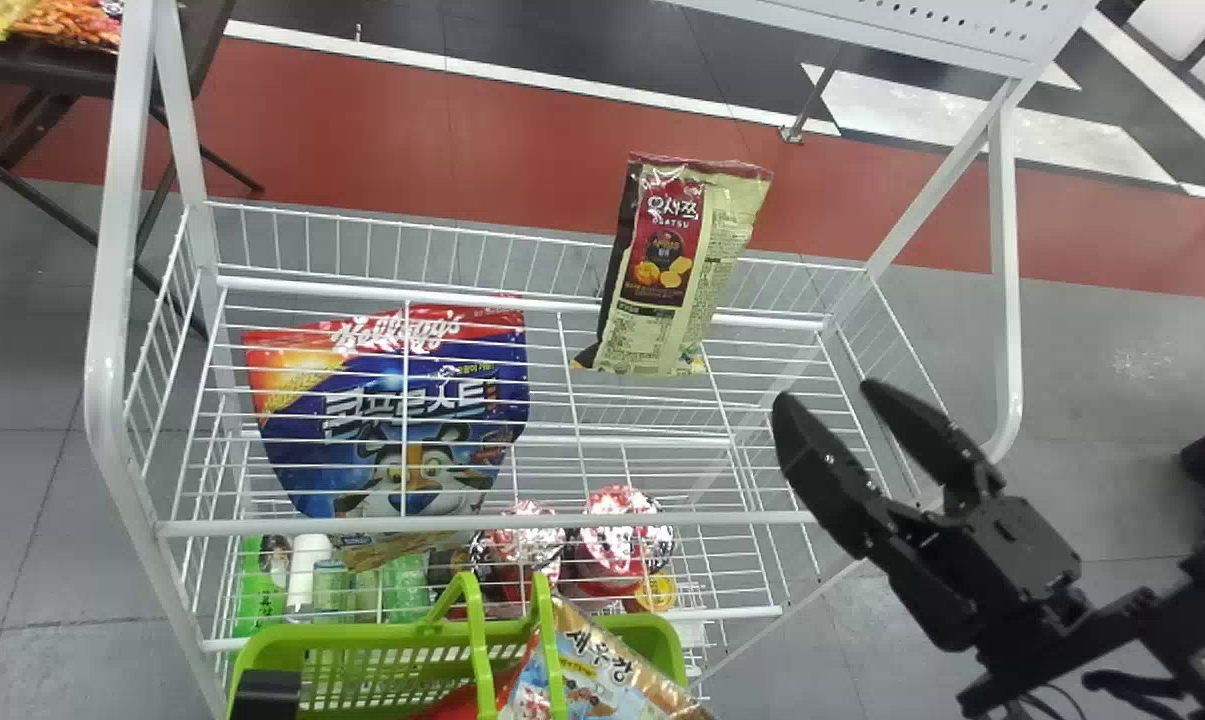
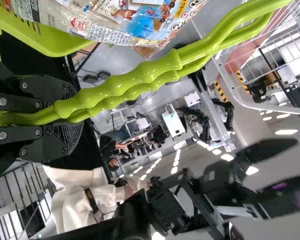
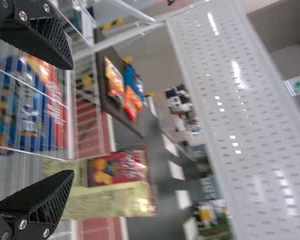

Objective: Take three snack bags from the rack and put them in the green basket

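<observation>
A: Where to look for the snack bag [image 1: 667, 270]?

B: Try just above and right of centre in the head view. Leans slightly, nearly upright, on the wire shelf of the white rack [image 1: 108, 300].

A: And the right gripper [image 1: 827, 393]?

B: See it right of centre, pointing up and left. Holds nothing, with fingers well apart. Hangs near the bag's lower right, without touching. In the right wrist view, has the same bag ahead, lying sideways at lower left of centre.

A: Got the left gripper [image 1: 267, 693] too?

B: Yes, at the bottom left, by the green basket [image 1: 362, 632]. Check the left wrist view: clamps firmly on the basket handles [image 2: 125, 86], off to the left.

A: Anything in the basket?

B: Can make out a shrimp snack bag [image 1: 612, 672] at bottom centre, with something red [image 1: 467, 704] just left of it.

A: What else?

B: Find a big blue cereal bag [image 1: 392, 430] left of centre behind white wires, then red-and-white tubs [image 1: 612, 540] at lower centre and a green bottle [image 1: 259, 590] at lower left. Notice also a dark table [image 1: 52, 65] at upper left.
</observation>
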